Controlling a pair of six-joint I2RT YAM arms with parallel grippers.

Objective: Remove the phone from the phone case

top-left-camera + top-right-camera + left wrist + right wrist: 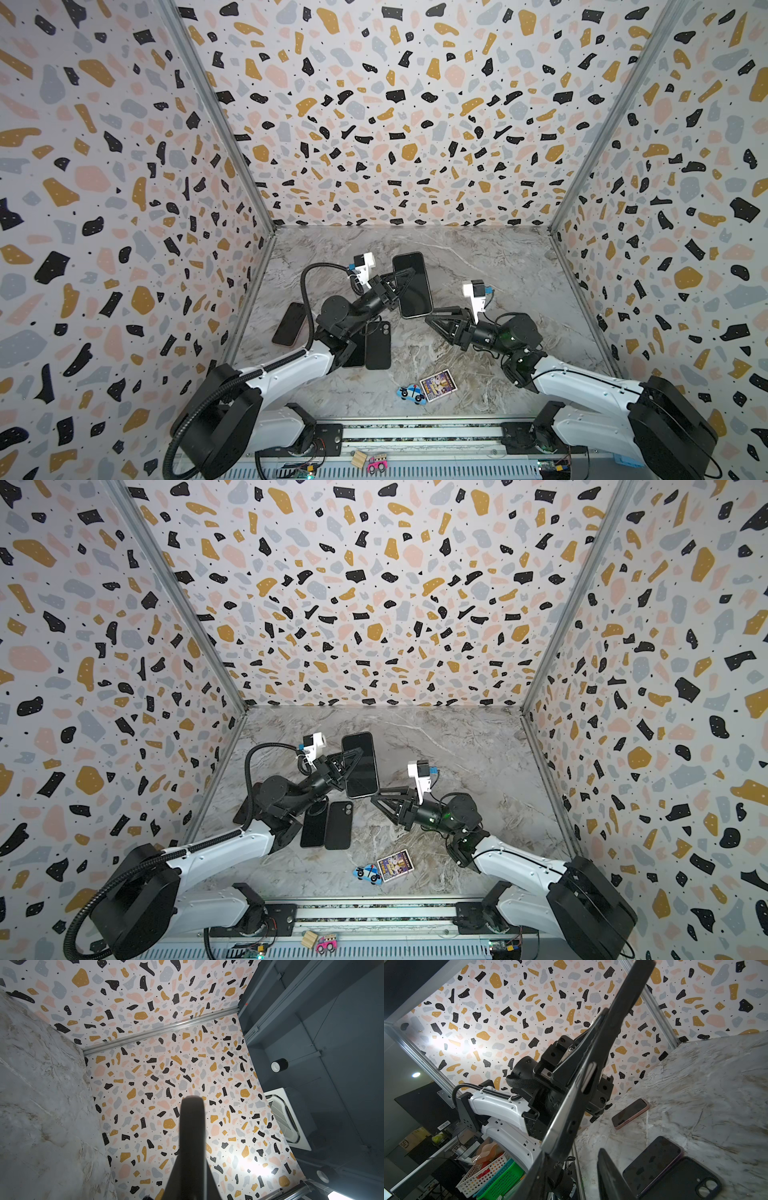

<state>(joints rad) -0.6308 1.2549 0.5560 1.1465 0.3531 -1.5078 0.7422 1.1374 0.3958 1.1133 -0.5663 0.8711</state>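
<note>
The left arm bends inward at the elbow, and its left hand (404, 282) is held aloft, pinched tight on the phone (415, 297). The right hand (429, 318) points toward it with fingers parted.

Both top views overlook the same table (478, 266)

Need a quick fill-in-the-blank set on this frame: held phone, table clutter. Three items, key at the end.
1. The left gripper is shut on the raised phone, whose screen faces ___.
2. The phone by the left wall lies flat in a ___ case.
3. The toy car beside the card is mostly ___.

Missing words: up; pink; blue.
</note>
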